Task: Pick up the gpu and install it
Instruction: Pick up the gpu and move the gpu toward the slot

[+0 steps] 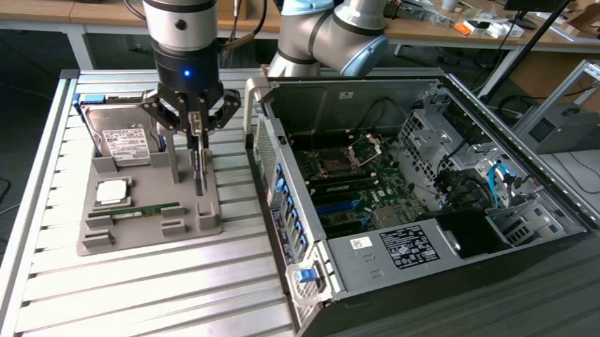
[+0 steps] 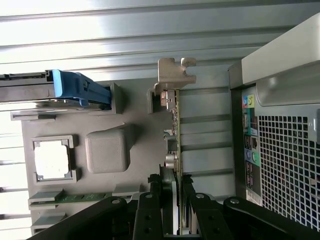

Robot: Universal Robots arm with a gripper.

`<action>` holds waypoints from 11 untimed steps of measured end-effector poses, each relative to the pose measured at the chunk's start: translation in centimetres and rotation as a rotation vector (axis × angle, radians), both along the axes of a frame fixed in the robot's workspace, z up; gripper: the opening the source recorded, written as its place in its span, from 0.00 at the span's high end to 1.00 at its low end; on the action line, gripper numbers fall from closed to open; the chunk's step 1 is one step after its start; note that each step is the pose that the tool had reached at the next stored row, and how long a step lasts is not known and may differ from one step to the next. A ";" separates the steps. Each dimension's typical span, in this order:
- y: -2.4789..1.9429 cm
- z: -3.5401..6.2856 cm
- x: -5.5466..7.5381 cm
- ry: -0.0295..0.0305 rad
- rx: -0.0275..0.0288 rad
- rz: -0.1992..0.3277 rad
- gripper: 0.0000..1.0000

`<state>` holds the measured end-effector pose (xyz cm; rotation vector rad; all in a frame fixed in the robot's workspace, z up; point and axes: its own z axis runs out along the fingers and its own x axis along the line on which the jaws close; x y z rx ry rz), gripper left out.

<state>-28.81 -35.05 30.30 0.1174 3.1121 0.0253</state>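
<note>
The gpu (image 1: 199, 172) is a thin dark card standing on edge in the grey holder tray (image 1: 140, 235), near its side facing the computer. My gripper (image 1: 197, 133) hangs straight above it, fingers clamped on the card's upper edge. In the wrist view the gpu (image 2: 176, 135) runs away from the gripper (image 2: 175, 212) as a narrow green-edged board ending in a pale metal bracket, with a black finger pressed against each face. Whether the card's lower edge rests in the tray's slot or is just off it, I cannot tell.
The open computer case (image 1: 422, 182) lies on the exterior view's right, motherboard (image 1: 356, 182) exposed; its rear panel (image 2: 280, 150) is close beside the card. The tray also holds a hard drive (image 1: 126, 137), a processor (image 1: 112, 191) and a RAM stick (image 1: 136, 209).
</note>
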 end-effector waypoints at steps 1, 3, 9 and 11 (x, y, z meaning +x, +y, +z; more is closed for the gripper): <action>0.00 0.02 0.0 0.0000 0.0000 0.000 0.73; 0.00 0.06 0.0 0.0000 0.0000 0.000 0.73; 0.00 0.18 0.0 0.0000 0.0000 0.000 0.73; 0.00 0.24 0.0 0.0000 0.0000 0.000 0.73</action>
